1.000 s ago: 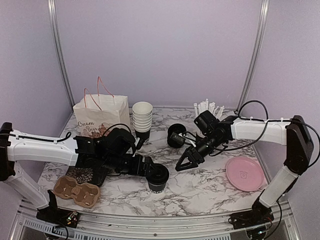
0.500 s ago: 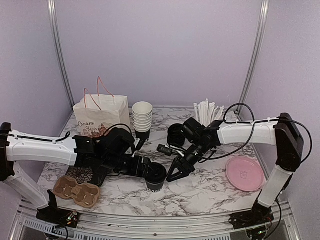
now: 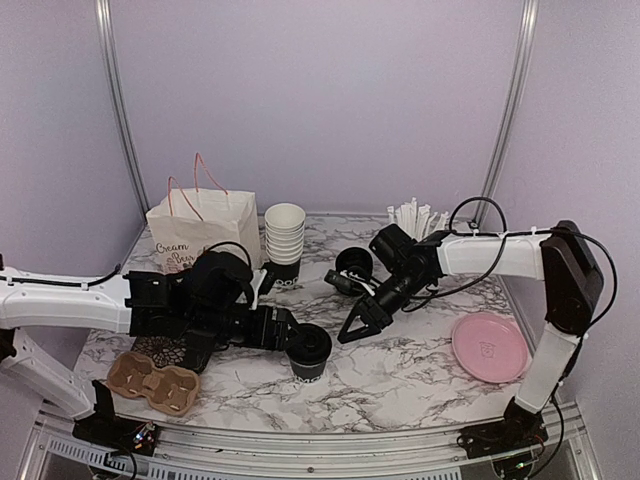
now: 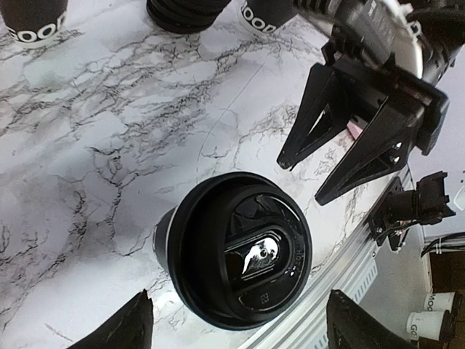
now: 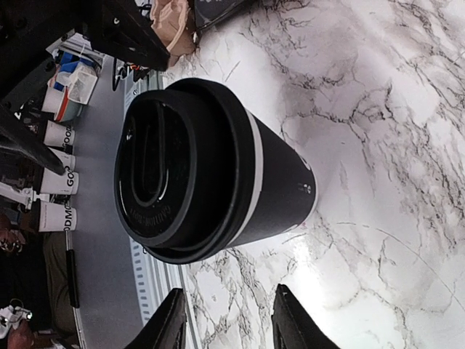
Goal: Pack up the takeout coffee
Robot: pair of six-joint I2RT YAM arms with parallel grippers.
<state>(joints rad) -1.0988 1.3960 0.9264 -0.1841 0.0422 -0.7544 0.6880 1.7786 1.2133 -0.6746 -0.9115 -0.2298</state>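
Straddling the coffee cup (image 4: 243, 258), my left tool (image 4: 243, 329) is wide open, gripping nothing. The lidded cup stands upright on the counter (image 4: 94, 145). My right tool (image 4: 305, 182), part-open and empty, points in from just beyond; left is nearer.

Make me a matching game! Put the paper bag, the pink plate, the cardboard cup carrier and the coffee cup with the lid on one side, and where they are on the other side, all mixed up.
Things:
1. paper bag
2. pink plate
3. cardboard cup carrier
4. lidded coffee cup

Places:
A. front left corner
B. far back on the left
C. over on the right
D. in the middle

Right pairs: 1-B, 2-C, 3-A, 4-D.
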